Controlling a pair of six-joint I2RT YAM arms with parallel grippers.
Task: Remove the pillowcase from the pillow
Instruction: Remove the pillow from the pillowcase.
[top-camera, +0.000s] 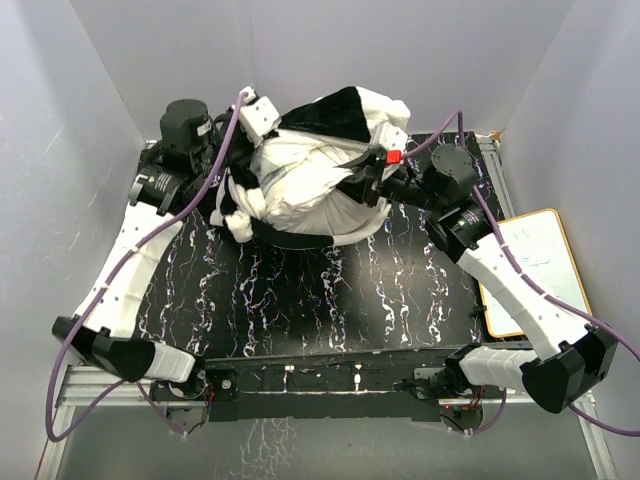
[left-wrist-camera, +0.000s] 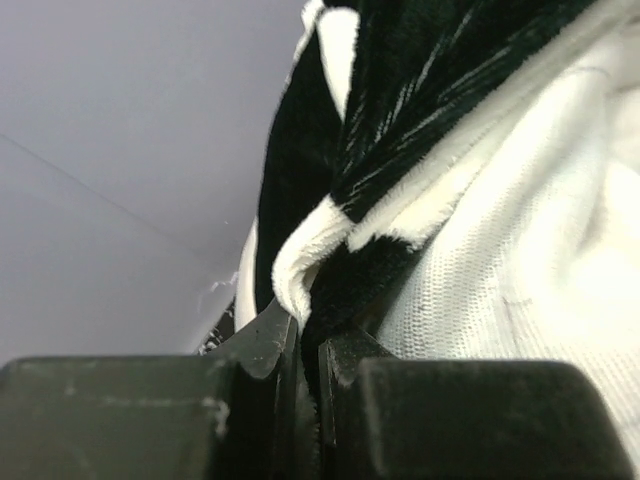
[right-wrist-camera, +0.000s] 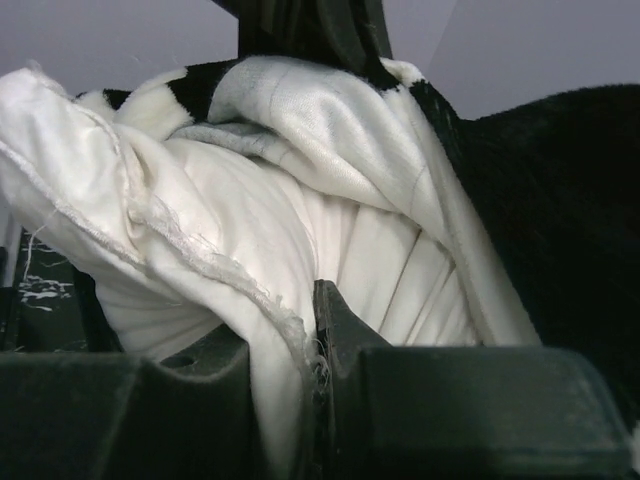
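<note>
The pillow (top-camera: 335, 218) sits at the middle of the tabletop's (top-camera: 320, 295) far edge, plump and off-white, with its near, lower edge still wrapped in the cover's black-and-white plush. The pillowcase (top-camera: 340, 108) is also bunched over the upper part of it. A large black plush patch lies on the far side, smaller black-and-white lumps are gathered at the left end, and a wrinkled white stretch crosses the top between them. The left gripper (top-camera: 258, 113) reaches in at the bundle's far left corner, close to the back wall. In its wrist view the two dark fingers (left-wrist-camera: 265, 338) stand almost together, pinching a rolled black-and-white plush edge of the cover, with white knit-textured cloth just beside it on the right. The right gripper (top-camera: 373, 170) comes in from the bundle's right end and points across it towards the left arm. Its fingers (right-wrist-camera: 342, 322) are likewise drawn close, clamped on a fold of white cloth with a frayed, raw seam running down into the jaws. This fold looks like the cover's inside-out lining, though that is not certain. Behind it the smooth cushion fabric is pulled into pleats, and black plush fills the right of that view. A whiteboard (top-camera: 530, 262) with a pale wooden frame lies off the tabletop's right edge, beside the right arm.
</note>
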